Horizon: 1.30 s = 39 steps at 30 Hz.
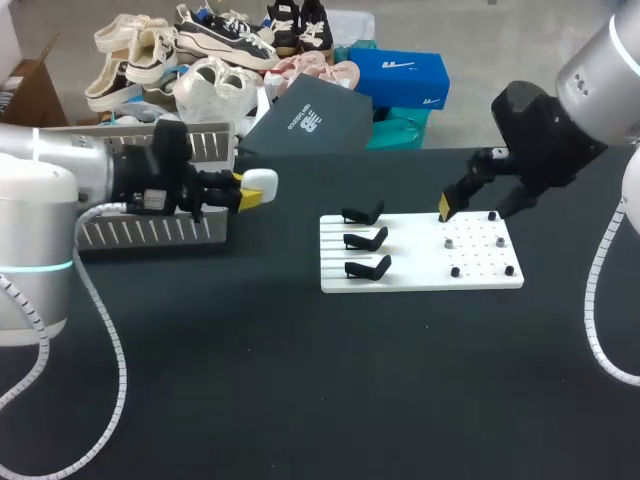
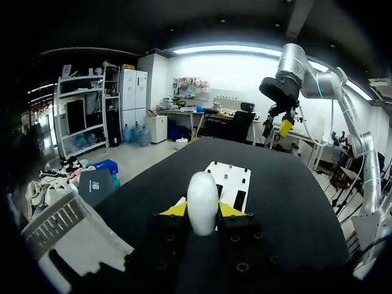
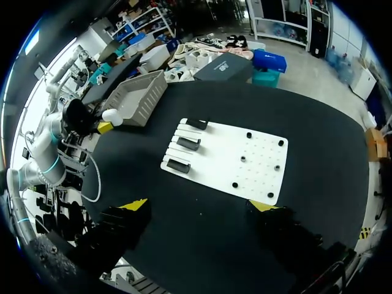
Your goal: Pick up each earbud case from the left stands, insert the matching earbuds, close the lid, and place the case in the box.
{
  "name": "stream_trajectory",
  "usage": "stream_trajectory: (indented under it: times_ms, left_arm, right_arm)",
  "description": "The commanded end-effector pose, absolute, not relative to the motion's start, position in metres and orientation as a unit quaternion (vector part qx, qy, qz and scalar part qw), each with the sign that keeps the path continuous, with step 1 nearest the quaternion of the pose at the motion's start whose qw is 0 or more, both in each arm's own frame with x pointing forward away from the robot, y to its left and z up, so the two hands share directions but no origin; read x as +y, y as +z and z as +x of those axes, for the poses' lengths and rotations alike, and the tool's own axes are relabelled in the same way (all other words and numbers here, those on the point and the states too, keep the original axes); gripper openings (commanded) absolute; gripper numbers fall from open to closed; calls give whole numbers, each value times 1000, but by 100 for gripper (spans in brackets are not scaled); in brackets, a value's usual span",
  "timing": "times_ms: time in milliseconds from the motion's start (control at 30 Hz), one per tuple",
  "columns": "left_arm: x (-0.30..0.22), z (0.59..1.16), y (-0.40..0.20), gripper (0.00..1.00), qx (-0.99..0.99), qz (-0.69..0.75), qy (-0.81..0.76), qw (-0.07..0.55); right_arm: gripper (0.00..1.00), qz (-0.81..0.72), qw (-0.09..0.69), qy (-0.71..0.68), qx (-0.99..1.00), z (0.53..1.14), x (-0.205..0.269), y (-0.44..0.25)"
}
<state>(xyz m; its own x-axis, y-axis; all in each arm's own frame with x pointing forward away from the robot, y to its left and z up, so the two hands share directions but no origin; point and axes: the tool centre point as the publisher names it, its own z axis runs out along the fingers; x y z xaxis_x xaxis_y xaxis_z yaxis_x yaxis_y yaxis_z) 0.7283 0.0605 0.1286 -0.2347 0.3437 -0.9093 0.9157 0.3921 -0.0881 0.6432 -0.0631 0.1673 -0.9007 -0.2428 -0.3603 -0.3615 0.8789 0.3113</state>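
A black counter carries a white board with three black stands. The board lies ahead of and below the right pincer, whose fingers stand wide apart. The left pincer grips a white earbud case from both sides, and a grey slotted box sits just beside it.

Three black stands, six small dark knobs, all on one white board; one white case; one grey slotted box.
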Motion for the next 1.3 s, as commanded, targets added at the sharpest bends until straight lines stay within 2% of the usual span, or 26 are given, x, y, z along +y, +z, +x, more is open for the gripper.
stream_trajectory:
  times_ms: [33, 567, 933, 1133, 1167, 1233, 1267, 1300]
  left_arm:
    - [76, 717, 132, 0, 736, 414, -295, 448]
    - [178, 737, 105, 0, 832, 239, -187, 464]
    - [178, 787, 106, 0, 831, 237, -189, 466]
    - [174, 815, 101, 0, 836, 245, -210, 444]
    - [173, 817, 101, 18, 837, 247, -211, 440]
    - [172, 822, 101, 64, 837, 254, -217, 433]
    - [172, 822, 101, 81, 839, 255, -214, 431]
    - [172, 823, 101, 81, 839, 256, -214, 431]
  right_arm:
    - [100, -157, 160, 188, 956, 642, -64, 167]
    - [100, -157, 160, 188, 956, 642, -64, 167]
    - [100, -157, 160, 188, 956, 642, -64, 167]
    - [100, -157, 160, 188, 956, 642, -64, 167]
    - [100, -157, 160, 188, 956, 642, -64, 167]
    - [100, -157, 160, 188, 956, 642, -64, 167]
    - [100, -157, 160, 188, 956, 642, -64, 167]
    - [100, -157, 160, 188, 956, 642, -64, 167]
